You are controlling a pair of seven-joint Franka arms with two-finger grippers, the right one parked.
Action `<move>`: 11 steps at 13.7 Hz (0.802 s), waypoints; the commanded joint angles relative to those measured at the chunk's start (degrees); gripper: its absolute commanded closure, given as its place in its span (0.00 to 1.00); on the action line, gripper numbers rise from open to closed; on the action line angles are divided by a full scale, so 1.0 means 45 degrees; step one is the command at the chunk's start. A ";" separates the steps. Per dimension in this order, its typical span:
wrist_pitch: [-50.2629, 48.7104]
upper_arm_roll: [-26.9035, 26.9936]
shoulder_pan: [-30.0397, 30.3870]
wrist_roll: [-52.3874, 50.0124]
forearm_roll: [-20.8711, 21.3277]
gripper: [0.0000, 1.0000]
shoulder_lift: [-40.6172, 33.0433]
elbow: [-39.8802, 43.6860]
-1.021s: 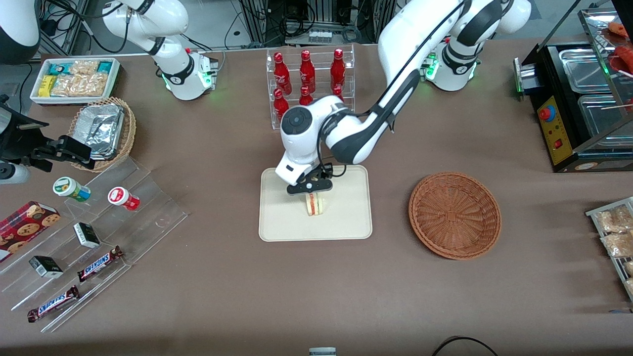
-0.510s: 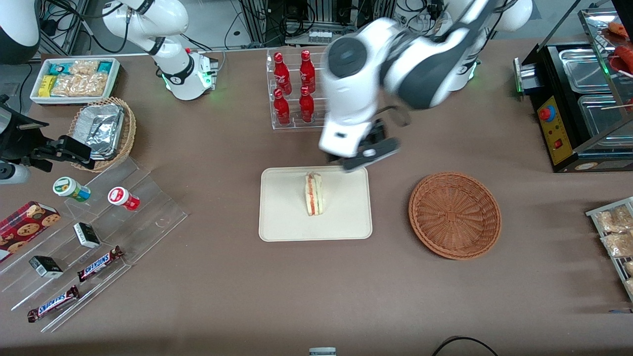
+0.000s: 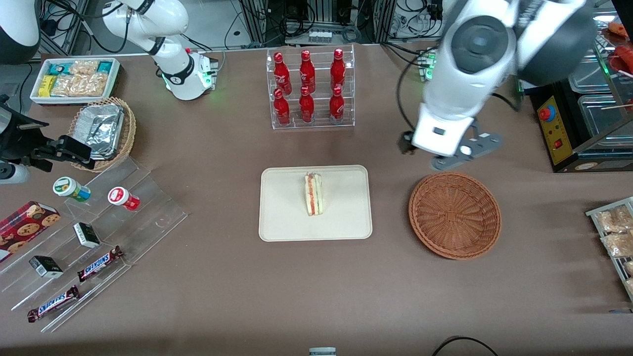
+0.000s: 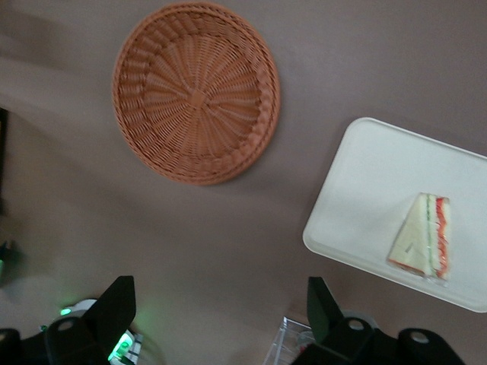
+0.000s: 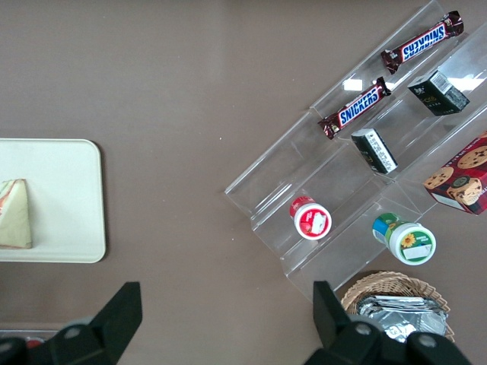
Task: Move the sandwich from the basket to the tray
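Since earlier frame, gripper (image 3: 462, 154) has left tray (image 3: 282, 217), now raised above table near basket (image 3: 455, 215), at rim edge farther from front camera. Fingers (image 4: 114, 304) spread wide, released, holding nothing. Sandwich (image 3: 314, 193) rests on tray, standing on edge, red and green filling visible, unmoved since release. Basket beside tray toward working arm's end. Bottle rack (image 3: 310, 88) farther from front camera than tray.

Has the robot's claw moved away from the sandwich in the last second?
Yes. The gripper was on the sandwich over the tray; now it hangs open, higher up, at the basket's rim farthest from the camera.
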 commanded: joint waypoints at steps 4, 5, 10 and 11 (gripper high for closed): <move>-0.1559 -0.0107 0.3216 0.6032 -0.0433 0.01 -0.1623 -0.0434; -0.1774 -0.0107 0.3666 0.6911 -0.0666 0.01 -0.1760 -0.0531; -0.1932 0.0243 0.4706 0.8853 -0.0922 0.01 -0.2639 -0.1077; -0.1797 0.0284 0.4686 0.8912 -0.0845 0.01 -0.2756 -0.1291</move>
